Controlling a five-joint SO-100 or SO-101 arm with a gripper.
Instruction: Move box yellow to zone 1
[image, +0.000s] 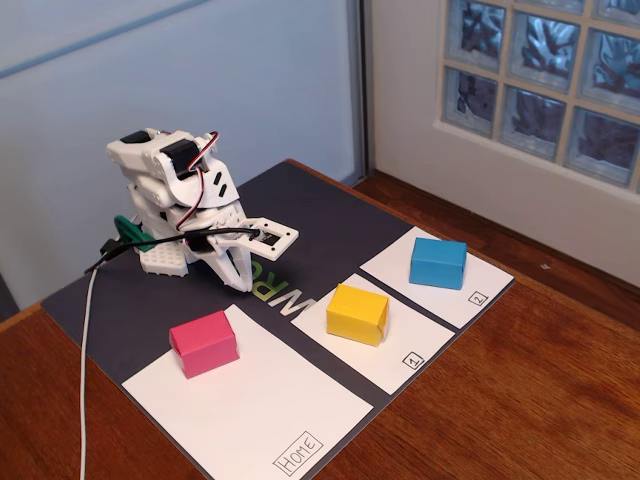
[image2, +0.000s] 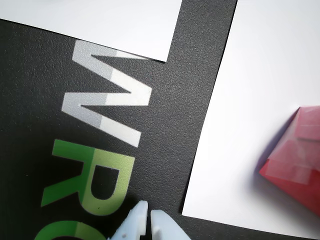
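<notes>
The yellow box (image: 357, 313) stands on the white sheet marked 1 (image: 400, 350) in the fixed view. It is out of the wrist view. My white gripper (image: 240, 276) is folded down over the dark mat (image: 310, 215), well left of the yellow box, with its tips near the mat's lettering. In the wrist view my gripper (image2: 149, 214) shows at the bottom edge, its two pale fingertips (image2: 137, 220) nearly touching, with nothing between them, above the green and white letters (image2: 100, 150).
A pink box (image: 204, 343) sits on the large white sheet marked HOME (image: 280, 420) and also shows in the wrist view (image2: 295, 160). A blue box (image: 437, 263) sits on the sheet marked 2 (image: 470, 290). A white cable (image: 88, 350) runs off the mat's left.
</notes>
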